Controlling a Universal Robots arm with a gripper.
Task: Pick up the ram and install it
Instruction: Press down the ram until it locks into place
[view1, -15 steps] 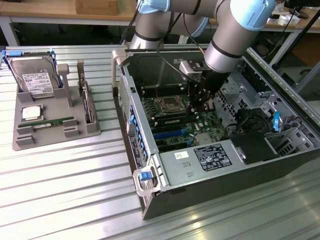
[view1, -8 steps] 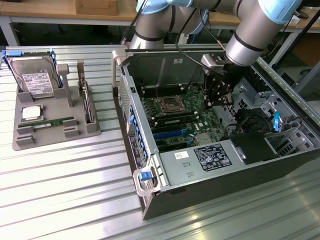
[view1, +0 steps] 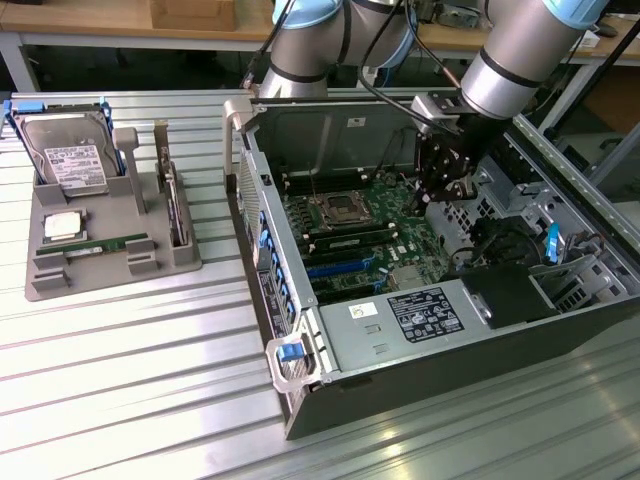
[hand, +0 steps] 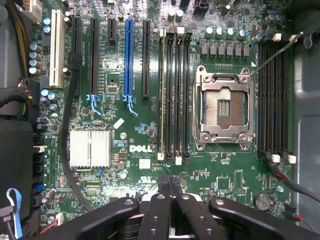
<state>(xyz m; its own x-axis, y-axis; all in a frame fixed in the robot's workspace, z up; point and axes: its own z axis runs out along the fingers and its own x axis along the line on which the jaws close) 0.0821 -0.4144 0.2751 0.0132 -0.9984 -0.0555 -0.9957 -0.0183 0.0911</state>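
The ram, a thin green stick, lies flat in the front groove of the grey parts tray on the exterior view's left. My gripper is far from it, lowered inside the open computer case over the motherboard. In the wrist view my gripper is shut, its two black fingers pressed together with nothing between them. It hangs over the green board near the DELL print, just short of the row of black memory slots.
On the tray also sit a hard drive, a square silver CPU and a thin part standing on edge. The open CPU socket, a heatsink and cables lie near the gripper. The case walls hem it in.
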